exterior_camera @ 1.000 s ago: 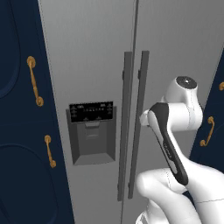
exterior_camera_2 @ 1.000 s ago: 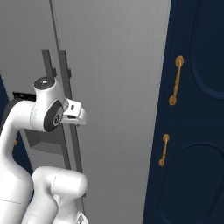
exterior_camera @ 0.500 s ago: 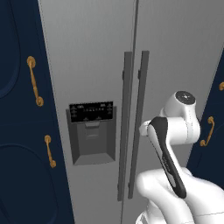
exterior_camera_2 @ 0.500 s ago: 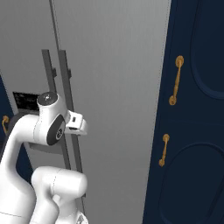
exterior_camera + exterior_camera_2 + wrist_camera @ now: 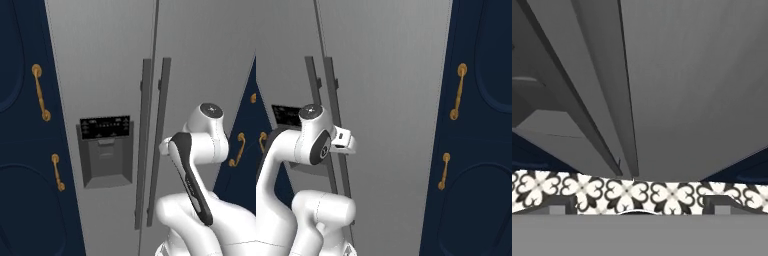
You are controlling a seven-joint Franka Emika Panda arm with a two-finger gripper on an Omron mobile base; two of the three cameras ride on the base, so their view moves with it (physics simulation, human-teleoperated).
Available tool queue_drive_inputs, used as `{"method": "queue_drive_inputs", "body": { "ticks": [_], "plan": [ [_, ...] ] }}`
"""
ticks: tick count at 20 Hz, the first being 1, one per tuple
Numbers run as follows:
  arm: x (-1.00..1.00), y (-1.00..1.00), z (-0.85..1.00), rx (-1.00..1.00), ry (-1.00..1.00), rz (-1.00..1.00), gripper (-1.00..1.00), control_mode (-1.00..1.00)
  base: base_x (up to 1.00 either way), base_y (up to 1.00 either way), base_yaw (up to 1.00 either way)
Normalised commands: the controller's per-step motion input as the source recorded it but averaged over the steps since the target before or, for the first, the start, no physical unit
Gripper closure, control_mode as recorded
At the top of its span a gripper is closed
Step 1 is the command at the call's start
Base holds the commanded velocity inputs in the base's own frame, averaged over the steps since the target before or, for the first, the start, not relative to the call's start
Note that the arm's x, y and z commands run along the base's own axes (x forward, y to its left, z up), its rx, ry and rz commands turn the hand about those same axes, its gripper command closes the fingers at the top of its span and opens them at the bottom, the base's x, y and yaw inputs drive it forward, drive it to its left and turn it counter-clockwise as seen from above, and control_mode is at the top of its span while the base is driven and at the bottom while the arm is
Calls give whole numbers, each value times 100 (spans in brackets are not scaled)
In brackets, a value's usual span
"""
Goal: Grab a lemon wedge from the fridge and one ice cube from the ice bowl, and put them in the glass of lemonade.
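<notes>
Navy cabinets [image 5: 20,150] with brass handles [image 5: 40,92] flank the kitchen wall on both sides, and a patterned black-and-white tile floor [image 5: 627,192] runs along their foot in the hand view. Between the cabinets stands the fridge [image 5: 110,65], tall and grey, both doors closed, with a black dispenser panel [image 5: 106,129] set in its left door. Two dark vertical bar handles [image 5: 152,140] run side by side along the centre seam.

Before the right door the white arm is folded, its hand [image 5: 342,142] held level and close to the right-hand bar, a little short of it as far as the base views show. The fingertips sit low in the hand view at its two bottom corners, so the jaws stand wide apart with nothing between them.

Neither the lemon wedge nor the ice cube can be picked up yet; the wedge is presumably behind these closed doors. The step in hand looks like driving the base away from the fridge with the arm kept folded. To open a door well, the hand should line up square to one bar alone, slide the open jaws around it from the front, and close firmly before pulling along the door's swing, not straight back.
</notes>
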Motion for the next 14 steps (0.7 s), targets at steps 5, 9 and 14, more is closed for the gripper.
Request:
{"method": "queue_drive_inputs", "body": {
  "ticks": [5,9,14],
  "plan": [
    [0,0,0,0,0,0,-100,100,-56,39,0],
    [0,0,0,0,0,0,-100,100,-47,54,0],
    [0,0,0,0,0,0,-100,100,-41,46,0]
  ]
}}
